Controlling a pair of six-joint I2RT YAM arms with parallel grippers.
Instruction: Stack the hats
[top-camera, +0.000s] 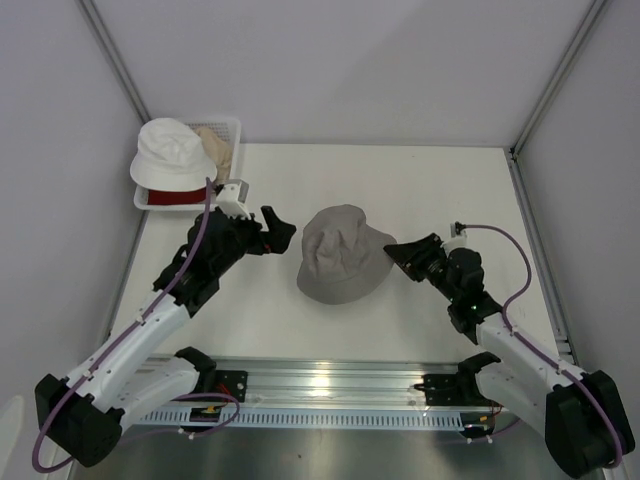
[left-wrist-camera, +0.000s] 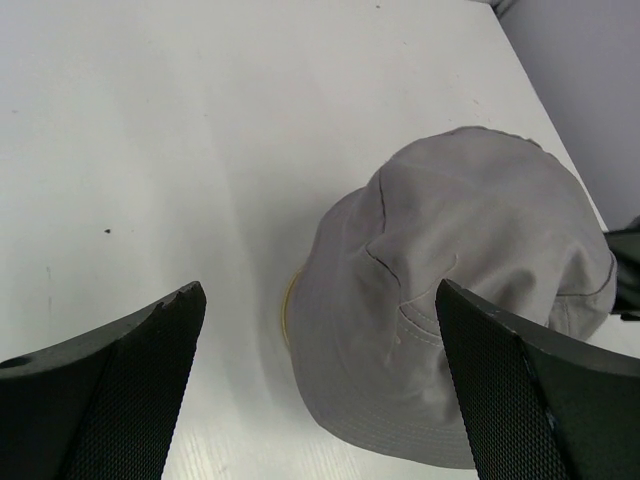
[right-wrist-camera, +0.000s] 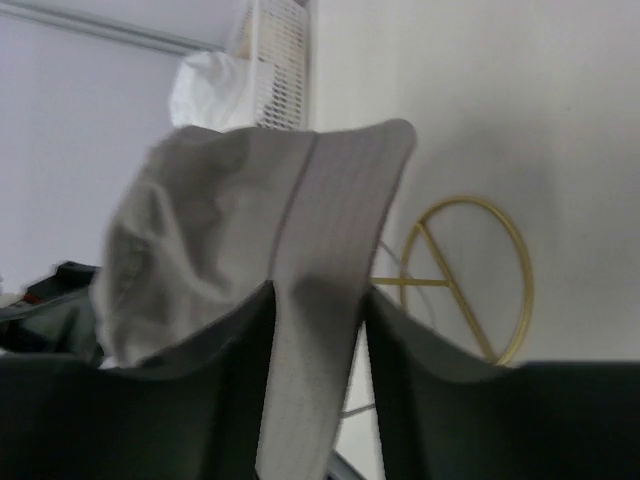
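The grey hat (top-camera: 340, 255) sits in the middle of the table, over the gold wire stand (right-wrist-camera: 470, 270). My right gripper (top-camera: 400, 252) is closing on its right brim; in the right wrist view the brim (right-wrist-camera: 320, 250) runs up between my jaws (right-wrist-camera: 315, 300) and is lifted off the stand. My left gripper (top-camera: 278, 232) is open and empty just left of the hat, which takes up the right part of the left wrist view (left-wrist-camera: 470, 290). The white hat (top-camera: 172, 150) lies on the dark red hat (top-camera: 170, 197) at the far left, with the beige hat (top-camera: 215, 145) beside them.
A white mesh basket (top-camera: 232, 125) at the far left corner holds the beige hat and partly the other two. A sliver of the gold stand (left-wrist-camera: 287, 305) shows under the grey hat's left brim. Walls enclose the table on three sides.
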